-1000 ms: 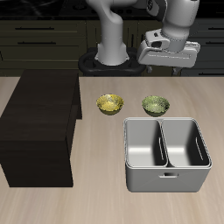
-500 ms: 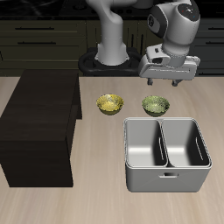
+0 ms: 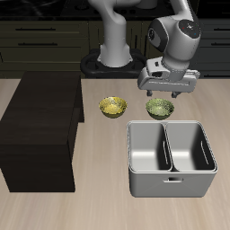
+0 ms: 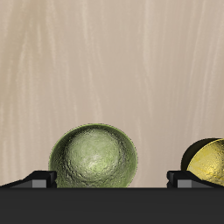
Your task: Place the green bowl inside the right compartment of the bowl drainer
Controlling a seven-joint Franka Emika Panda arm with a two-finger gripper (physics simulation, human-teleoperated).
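Observation:
The green bowl is small, olive and speckled inside, and stands on the table just behind the bowl drainer. The drainer is a grey metal tub with a dividing wall and two deep wells, both with nothing in them. My gripper hangs open directly above the green bowl, a little clear of its rim. In the wrist view the green bowl lies below my gripper, nearer one fingertip than the other. Nothing is held.
A small yellow-gold bowl stands beside the green one, a short gap apart; its edge also shows as the yellow-gold bowl in the wrist view. A big dark-brown box fills the table to the left of the yellow-gold bowl.
My gripper has come down and moved toward the table's front, from well above and behind the green bowl to just over it. The bowls and drainer have not moved.

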